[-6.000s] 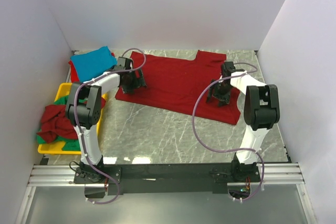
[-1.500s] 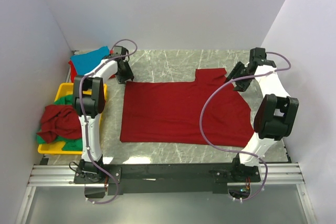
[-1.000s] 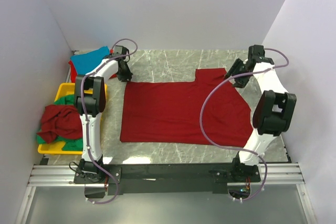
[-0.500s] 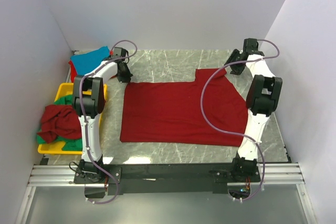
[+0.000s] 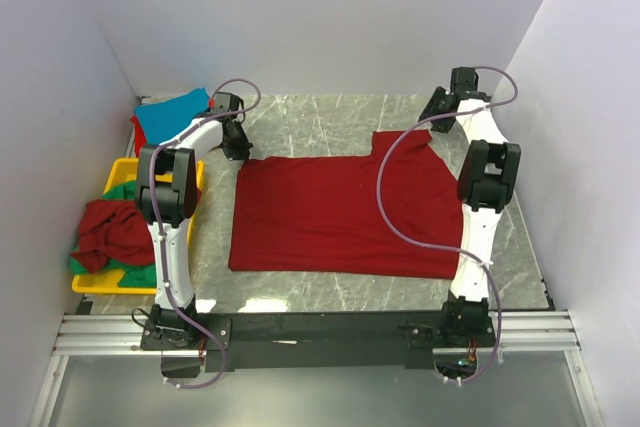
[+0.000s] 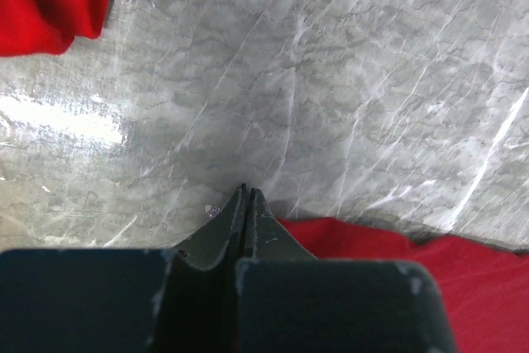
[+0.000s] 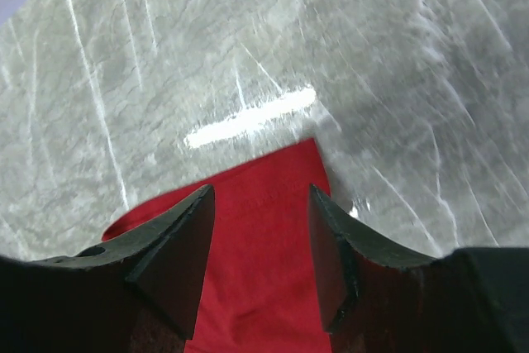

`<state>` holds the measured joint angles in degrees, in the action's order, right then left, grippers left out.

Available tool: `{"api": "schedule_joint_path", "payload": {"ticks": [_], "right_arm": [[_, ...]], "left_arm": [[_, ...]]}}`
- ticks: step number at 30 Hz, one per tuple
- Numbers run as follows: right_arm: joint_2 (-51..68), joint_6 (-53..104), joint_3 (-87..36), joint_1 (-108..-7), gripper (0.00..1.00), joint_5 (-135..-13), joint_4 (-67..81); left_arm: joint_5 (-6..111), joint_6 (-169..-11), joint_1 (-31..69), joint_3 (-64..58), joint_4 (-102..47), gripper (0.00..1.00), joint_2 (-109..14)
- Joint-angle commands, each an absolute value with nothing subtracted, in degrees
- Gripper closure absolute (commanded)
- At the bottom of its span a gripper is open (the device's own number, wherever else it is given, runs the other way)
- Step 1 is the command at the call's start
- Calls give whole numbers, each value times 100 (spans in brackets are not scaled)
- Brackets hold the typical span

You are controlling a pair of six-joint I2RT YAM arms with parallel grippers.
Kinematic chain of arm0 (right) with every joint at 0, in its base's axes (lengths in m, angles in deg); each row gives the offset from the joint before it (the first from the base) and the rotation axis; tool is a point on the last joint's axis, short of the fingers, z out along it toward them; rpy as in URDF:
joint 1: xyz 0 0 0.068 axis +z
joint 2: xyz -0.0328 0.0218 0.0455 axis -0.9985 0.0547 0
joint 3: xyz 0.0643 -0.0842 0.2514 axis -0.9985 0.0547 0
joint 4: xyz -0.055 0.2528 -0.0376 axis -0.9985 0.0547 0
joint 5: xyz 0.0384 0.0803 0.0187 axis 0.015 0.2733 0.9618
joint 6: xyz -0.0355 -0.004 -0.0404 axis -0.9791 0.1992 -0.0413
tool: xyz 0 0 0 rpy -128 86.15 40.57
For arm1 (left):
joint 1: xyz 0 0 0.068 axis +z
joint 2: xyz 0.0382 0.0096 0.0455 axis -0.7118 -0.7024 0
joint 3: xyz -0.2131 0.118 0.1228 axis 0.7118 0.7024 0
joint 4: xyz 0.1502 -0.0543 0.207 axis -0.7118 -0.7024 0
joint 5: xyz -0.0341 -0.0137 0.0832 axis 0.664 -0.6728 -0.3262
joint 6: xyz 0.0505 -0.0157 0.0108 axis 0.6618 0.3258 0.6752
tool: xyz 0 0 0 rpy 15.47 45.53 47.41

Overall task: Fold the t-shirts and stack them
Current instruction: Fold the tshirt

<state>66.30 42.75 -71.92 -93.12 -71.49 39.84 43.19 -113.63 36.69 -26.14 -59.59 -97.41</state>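
Two far corners of the red shirt point(image 5: 340, 212): left gripper point(image 6: 245, 190) is pinched shut right at the edge, right gripper point(image 7: 258, 196) hangs open over the cloth.

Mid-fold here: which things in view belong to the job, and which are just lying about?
Job: spread dark red t-shirt, turquoise t-shirt, crumpled dark red t-shirt, green t-shirt.
Lying about: yellow tray, marble table.
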Motion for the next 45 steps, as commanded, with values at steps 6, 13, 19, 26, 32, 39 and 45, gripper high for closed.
{"api": "schedule_joint_path", "payload": {"ticks": [6, 13, 19, 26, 32, 39, 45], "right_arm": [[6838, 4107, -7622, -9266, 44, -7542, 4204], [7173, 4011, -8045, -9275, 43, -7630, 4689], [7313, 3975, -8175, -9266, 42, -7674, 4820], [7445, 3879, -8360, -9275, 43, -7472, 4952], [7524, 3799, -8360, -9275, 50, -7279, 5022], [7595, 3826, -8369, -9275, 58, -7252, 5075], [7420, 3791, -8107, -9266, 89, -7244, 4900]], "left_arm": [[4503, -11359, 3650, -2635, -6244, 99, -9674], [4556, -11367, 3650, -2503, -6174, 99, -9622], [4574, -11385, 3659, -2468, -6165, 99, -9595], [4600, -11376, 3650, -2494, -6156, 99, -9613], [4618, -11367, 3650, -2529, -6165, 99, -9630], [4600, -11323, 3659, -2503, -6174, 99, -9604], [4600, -11315, 3650, -2512, -6174, 99, -9595]]}}
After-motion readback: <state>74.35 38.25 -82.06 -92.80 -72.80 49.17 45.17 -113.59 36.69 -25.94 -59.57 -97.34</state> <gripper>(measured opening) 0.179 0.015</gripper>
